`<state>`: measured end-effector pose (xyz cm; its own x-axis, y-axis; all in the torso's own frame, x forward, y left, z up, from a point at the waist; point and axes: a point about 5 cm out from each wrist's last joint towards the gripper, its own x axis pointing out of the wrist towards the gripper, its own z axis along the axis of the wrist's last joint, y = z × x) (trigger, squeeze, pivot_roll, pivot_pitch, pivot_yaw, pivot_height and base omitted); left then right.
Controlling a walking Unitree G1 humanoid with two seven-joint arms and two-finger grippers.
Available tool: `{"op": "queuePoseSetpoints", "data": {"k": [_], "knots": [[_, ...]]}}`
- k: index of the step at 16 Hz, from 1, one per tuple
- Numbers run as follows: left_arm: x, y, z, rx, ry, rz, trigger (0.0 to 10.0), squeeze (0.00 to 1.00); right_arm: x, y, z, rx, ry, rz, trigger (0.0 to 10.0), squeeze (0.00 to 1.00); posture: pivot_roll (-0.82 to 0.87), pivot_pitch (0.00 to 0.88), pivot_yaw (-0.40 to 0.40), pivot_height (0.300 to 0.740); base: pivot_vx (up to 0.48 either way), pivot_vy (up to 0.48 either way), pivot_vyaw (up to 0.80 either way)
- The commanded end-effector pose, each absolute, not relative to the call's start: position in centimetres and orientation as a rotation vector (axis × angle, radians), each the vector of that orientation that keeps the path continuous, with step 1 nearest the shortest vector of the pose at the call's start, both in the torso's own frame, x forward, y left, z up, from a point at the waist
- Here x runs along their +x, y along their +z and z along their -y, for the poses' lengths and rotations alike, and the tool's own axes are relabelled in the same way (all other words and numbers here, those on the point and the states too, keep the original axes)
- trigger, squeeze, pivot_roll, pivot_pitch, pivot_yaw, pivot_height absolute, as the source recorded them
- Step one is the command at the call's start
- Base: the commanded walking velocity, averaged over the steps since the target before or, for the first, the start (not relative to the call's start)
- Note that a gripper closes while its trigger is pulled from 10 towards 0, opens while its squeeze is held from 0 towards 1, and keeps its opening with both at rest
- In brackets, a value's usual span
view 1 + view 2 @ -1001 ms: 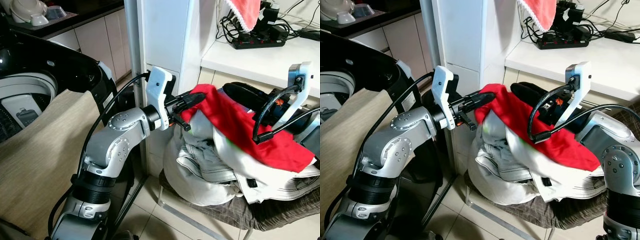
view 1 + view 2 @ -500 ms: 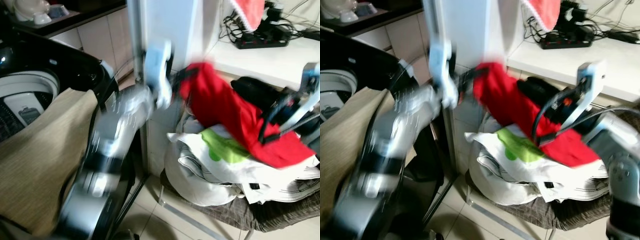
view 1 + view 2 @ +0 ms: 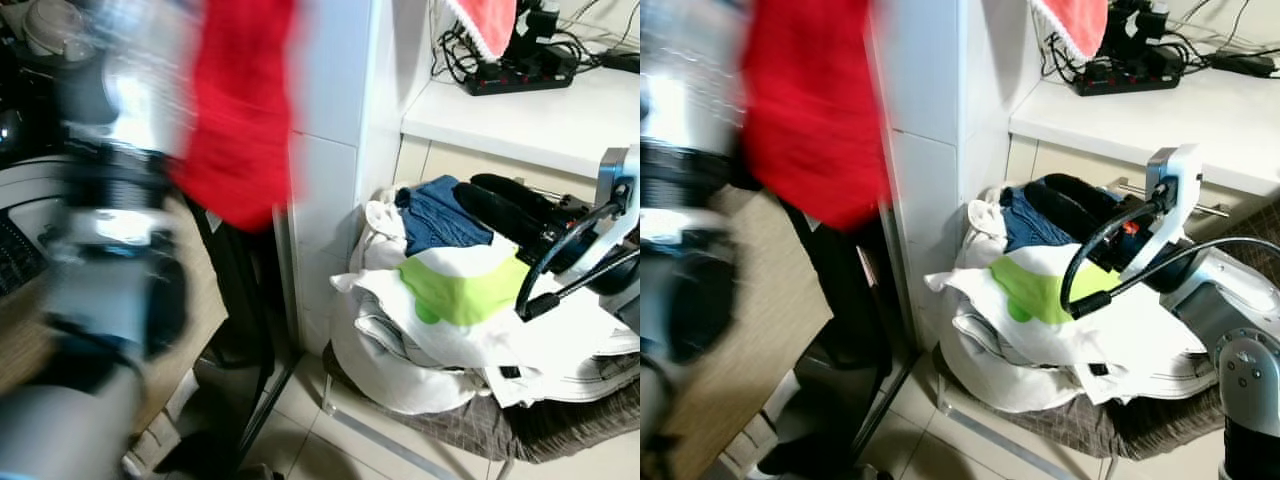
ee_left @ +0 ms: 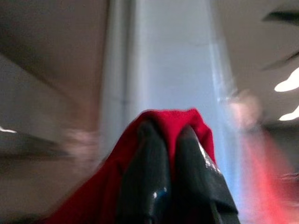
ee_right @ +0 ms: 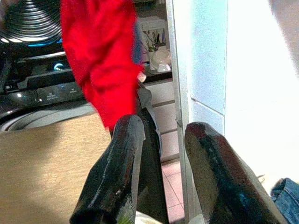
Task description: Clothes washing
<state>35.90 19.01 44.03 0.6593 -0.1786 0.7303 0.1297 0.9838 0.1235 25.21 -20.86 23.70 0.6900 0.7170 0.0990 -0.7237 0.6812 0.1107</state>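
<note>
Over on the left stands the washing machine [image 5: 42, 112], its open tub rim dim behind a flat tan wood-grain board in front of it. Above it the left arm is a smear of motion, and the left gripper [image 4: 170, 154] has its two black fingers pressed together on a fold of the red garment [image 3: 240, 110], which hangs high in the air beside the white pillar [image 3: 335, 150], well clear of the pile.

Further right, the laundry heap [image 3: 450, 320] sits on a brown-covered seat: a white bag, a lime-green piece [image 3: 460, 290], a dark blue garment [image 3: 435, 215] and striped white cloth. The right gripper [image 5: 161, 154] rests by that heap, fingers spread with nothing between them.

The red piece looks pinched by only a small fold, and at this speed it could slip free and drop to the floor short of the tub. Its trailing hem might also snag on the tan board or catch on the machine's raised lid. On the counter [image 3: 530, 115] behind, a power strip [image 3: 520, 75] and cables lie close enough to worry about.
</note>
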Motion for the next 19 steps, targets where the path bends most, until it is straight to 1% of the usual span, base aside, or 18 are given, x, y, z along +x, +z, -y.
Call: {"op": "queuePoseSetpoints", "data": {"k": [1,2,3,4,6,7,8,9,10,11,12,13,15,19], "knots": [[35.1,45.9,-21.1,0.181,-0.037,0.871,0.0,0.0,24.9,24.2,20.7,0.115,0.808,0.07,10.0,0.0,-0.14,0.0,0.066,0.74,0.0,0.0,0.0],[34.8,46.4,-24.2,0.387,0.118,0.793,0.0,0.0,25.0,24.1,20.5,0.111,0.815,0.066,10.0,0.0,-0.14,0.0,0.061,0.74,0.0,0.0,0.0],[34.8,45.8,-27.1,0.594,0.262,0.666,0.0,0.0,25.3,24.1,20.1,0.111,0.832,0.066,10.0,0.0,-0.12,0.0,0.049,0.74,0.0,0.0,0.0],[34.8,45.2,-29.0,0.706,0.359,0.582,0.0,0.0,25.5,24.1,19.9,0.109,0.842,0.066,10.0,0.0,-0.12,0.0,0.049,0.74,0.0,0.0,0.0],[35.0,42.8,-31.9,0.813,0.45,0.414,0.0,0.0,25.7,23.9,19.3,0.101,0.863,0.056,10.0,0.0,-0.11,0.0,0.044,0.74,0.0,0.0,0.0],[35.4,40.4,-33.5,0.831,0.462,0.3,0.0,0.0,25.9,23.8,18.9,0.098,0.876,0.05,10.0,0.0,-0.1,0.0,0.035,0.74,0.0,0.0,0.0],[36.8,35.8,-33.2,0.762,0.307,0.143,0.0,0.0,25.9,23.6,18.6,0.093,0.885,0.041,10.0,0.0,-0.1,0.0,0.031,0.74,0.0,0.0,0.0],[37.2,34.7,-32.9,0.732,0.257,0.111,0.0,0.0,25.9,23.6,18.6,0.091,0.886,0.038,10.0,0.0,-0.1,0.0,0.026,0.74,0.0,0.0,0.0],[38.1,30.2,-32.0,0.692,0.111,-0.066,10.0,0.0,25.9,23.2,18.4,0.063,0.897,0.009,10.0,0.0,-0.1,0.0,0.026,0.74,0.0,0.0,0.0],[38.1,27.5,-32.2,0.691,0.062,-0.2,10.0,0.0,25.8,22.9,18.3,0.038,0.903,-0.014,10.0,0.0,-0.1,0.0,0.026,0.74,0.0,0.0,0.0],[37.7,25.8,-32.9,0.715,0.076,-0.299,10.0,0.09,25.8,22.7,18.2,0.024,0.907,-0.029,10.0,0.0,-0.11,0.0,0.032,0.74,0.0,0.0,0.0],[37.4,25.1,-33.3,0.739,0.087,-0.357,10.0,1.0,25.7,22.6,18.2,0.017,0.908,-0.037,10.0,0.0,-0.11,0.0,0.032,0.74,0.0,0.0,0.0],[36.9,24.3,-34.2,0.718,0.095,-0.446,10.0,1.0,25.4,22.2,18.3,0.0,0.912,-0.06,10.0,0.0,-0.11,0.0,0.034,0.74,0.0,0.0,0.0],[36.5,24.8,-35.1,0.722,0.138,-0.461,10.0,1.0,25.3,22.0,18.3,-0.002,0.925,-0.077,10.0,0.0,-0.11,0.0,0.035,0.74,0.0,0.0,0.0]]}}
